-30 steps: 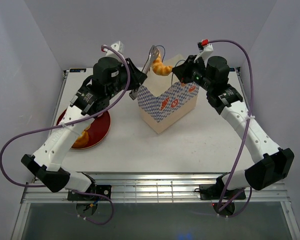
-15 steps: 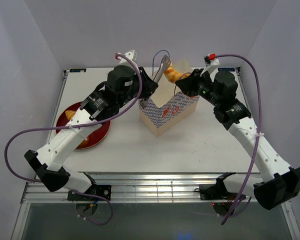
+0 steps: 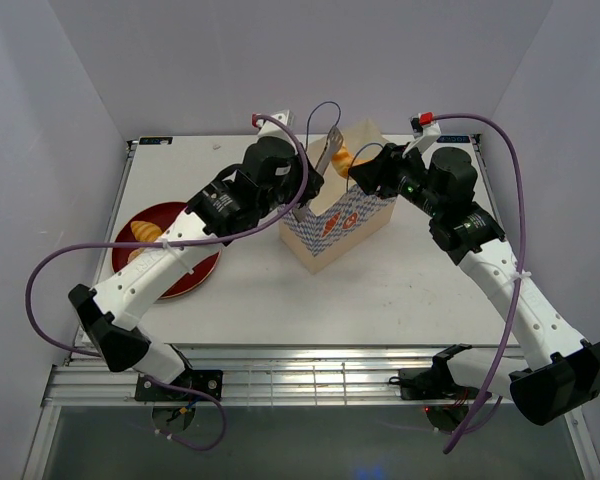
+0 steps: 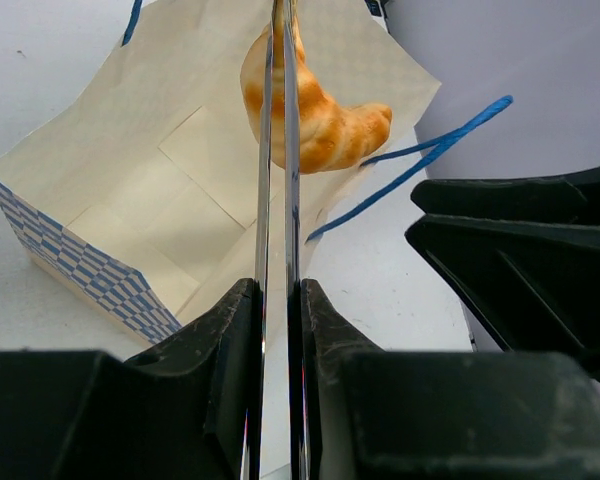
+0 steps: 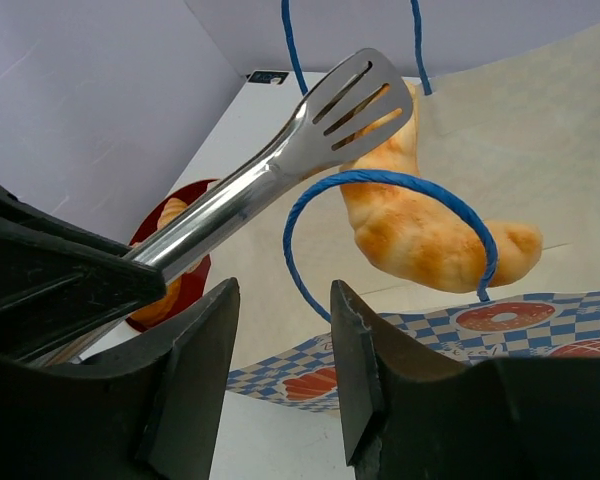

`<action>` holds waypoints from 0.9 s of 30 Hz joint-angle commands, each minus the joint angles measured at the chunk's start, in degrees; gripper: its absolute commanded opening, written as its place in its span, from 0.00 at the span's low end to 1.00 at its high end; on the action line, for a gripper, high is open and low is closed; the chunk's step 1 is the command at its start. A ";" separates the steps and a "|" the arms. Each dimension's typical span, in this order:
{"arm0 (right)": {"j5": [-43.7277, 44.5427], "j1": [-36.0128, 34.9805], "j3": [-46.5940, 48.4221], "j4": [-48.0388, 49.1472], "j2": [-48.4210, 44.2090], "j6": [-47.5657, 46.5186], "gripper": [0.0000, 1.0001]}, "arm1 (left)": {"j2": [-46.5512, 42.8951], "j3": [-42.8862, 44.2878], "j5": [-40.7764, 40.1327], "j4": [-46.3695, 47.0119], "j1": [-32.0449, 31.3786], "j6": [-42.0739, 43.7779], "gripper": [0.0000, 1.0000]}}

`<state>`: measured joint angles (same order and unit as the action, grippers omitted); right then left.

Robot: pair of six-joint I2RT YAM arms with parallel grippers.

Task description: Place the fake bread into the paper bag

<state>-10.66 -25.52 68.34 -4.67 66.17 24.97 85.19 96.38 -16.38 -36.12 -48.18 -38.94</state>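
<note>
My left gripper [image 3: 305,190] [image 4: 277,290] is shut on the long silver tongs [image 3: 327,150] [image 4: 277,150] [image 5: 280,160]. The tongs pinch a golden croissant [image 3: 342,155] [image 4: 320,110] [image 5: 430,230] and hold it over the open mouth of the paper bag [image 3: 340,215] [image 4: 170,190] [image 5: 520,320]. My right gripper [image 3: 365,170] [image 5: 283,300] is open and empty at the bag's right rim, just short of a blue cord handle loop [image 5: 380,180] [image 4: 420,155]. More orange bread pieces [image 3: 145,230] [image 5: 165,300] lie on the plate.
The round dark-red plate [image 3: 195,270] [image 5: 195,270] sits at the left of the table, partly under my left arm. The two arms come close together above the bag. Grey walls stand on both sides and at the back.
My left arm has swung right, carrying the tongs and croissant from the bag's left rim to over its mouth. My right arm has shifted slightly to the right.
</note>
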 commanded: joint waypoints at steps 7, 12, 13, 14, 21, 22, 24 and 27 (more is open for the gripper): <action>0.55 0.03 2.06 -0.34 -0.34 -1.50 0.49 | 5.16 8.91 -1.90 -1.15 -0.33 2.20 0.22; 0.46 0.03 2.50 -0.78 -0.43 -1.86 0.50 | 8.14 12.68 -1.73 -2.02 -0.33 2.99 0.32; 0.46 0.03 2.59 -0.87 -0.52 -1.94 0.49 | 8.59 13.22 -1.38 -2.37 -0.24 3.08 0.34; 0.55 0.12 2.68 -0.96 -0.52 -2.03 0.50 | 8.94 13.66 -1.20 -2.55 -0.33 3.25 0.36; 0.55 0.38 2.33 -1.31 -0.78 -2.47 0.50 | 9.56 14.54 -1.90 -3.52 -0.24 3.78 0.52; 0.46 0.38 2.33 -1.22 -0.87 -2.47 0.50 | 9.21 14.54 -2.07 -3.78 -0.33 3.78 0.52; 0.46 0.47 2.15 -1.22 -0.87 -2.38 0.50 | 8.86 14.36 -2.43 -4.05 -0.24 3.96 0.53; 0.28 0.64 2.06 -1.14 -0.78 -2.38 0.50 | 7.80 14.01 -2.34 -4.13 -0.24 4.04 0.52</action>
<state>-10.63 -25.23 68.49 -6.76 66.17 23.55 96.16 108.60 -17.65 -40.29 -48.18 -35.75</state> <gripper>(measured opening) 0.502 0.525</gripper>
